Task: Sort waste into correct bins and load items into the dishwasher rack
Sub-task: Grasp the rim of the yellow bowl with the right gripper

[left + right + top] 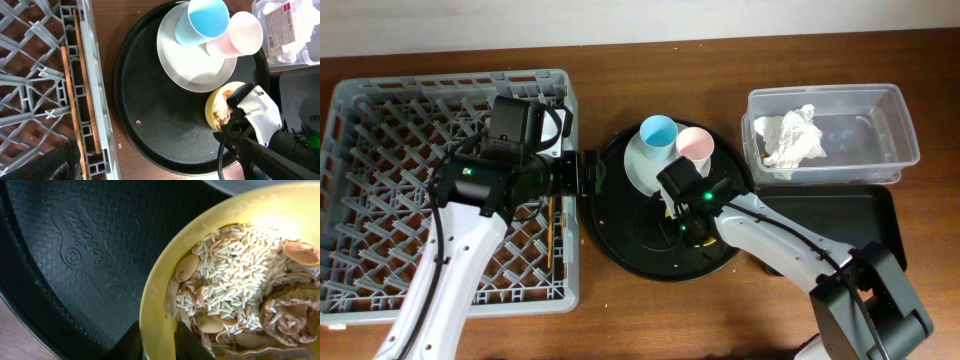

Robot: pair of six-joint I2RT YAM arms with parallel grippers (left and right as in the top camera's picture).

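The right gripper point(157, 342) has its jaws part open around the rim of the yellow bowl point(159, 292), which holds the food scraps point(235, 290) and sits on the round black tray point(75, 255). The napkin point(792, 138) lies in the clear tub point(890, 110), far right. The chopsticks point(67, 90) lie in the rack point(380, 150). The left gripper point(588, 172) hovers at the rack's right wall, and its jaws are wide open.

Round black tray point(150, 100) on bench point(106, 15). Pale plate point(190, 70) in tray's upper part, with blue cup point(202, 20) and pink cup point(240, 35) touching. Yellow bowl point(212, 107) with food scraps point(220, 114) at tray's right edge, right pincer point(231, 106) over it. Chopsticks point(67, 90) in rack point(30, 90), left of tray.
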